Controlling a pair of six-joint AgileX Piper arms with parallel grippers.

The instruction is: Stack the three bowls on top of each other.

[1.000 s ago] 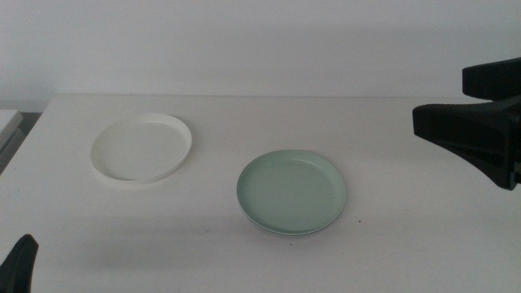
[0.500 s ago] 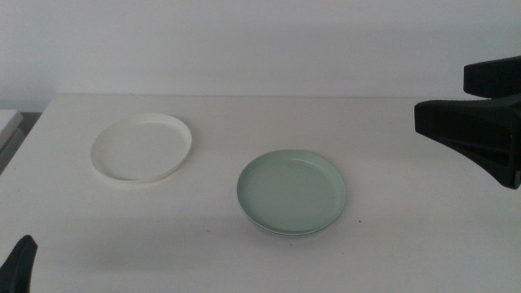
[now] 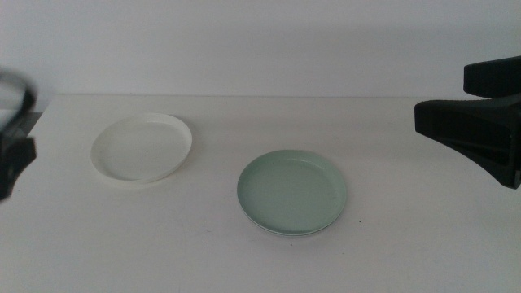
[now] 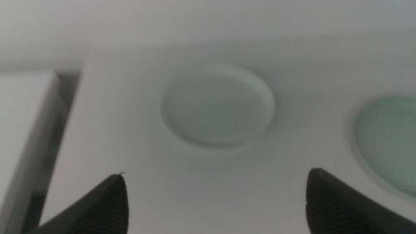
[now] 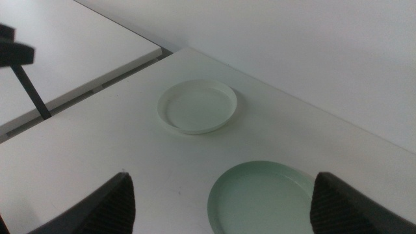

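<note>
A white table (image 3: 203,260) fills the middle view, and two of the dishes sit on it in plain sight. The white bowl (image 3: 141,148) rests toward the far left of the table, empty and upright, with its low rim catching the light. Well apart from it, nearer the middle, the mint green bowl (image 3: 291,192) sits flat; a thin second rim peeks out beneath its near edge, so it appears to lie on top of another dish, though the colour of that lower one cannot be made out. The left gripper (image 3: 11,134) shows as a dark blurred shape at the left edge of the middle view, beside the white bowl but not touching it; in its own wrist view the gripper (image 4: 214,205) has its two jaws spread wide with nothing between them, the white bowl (image 4: 218,104) lying ahead on the table and the green bowl (image 4: 389,146) partly in view off to one side. The right gripper (image 3: 472,130) hangs at the right edge of the middle view, raised off the table and well clear of the green bowl; its wrist view shows the gripper (image 5: 221,205) also parted and empty, looking down over the green bowl (image 5: 266,195) with the white bowl (image 5: 197,106) farther off
</note>
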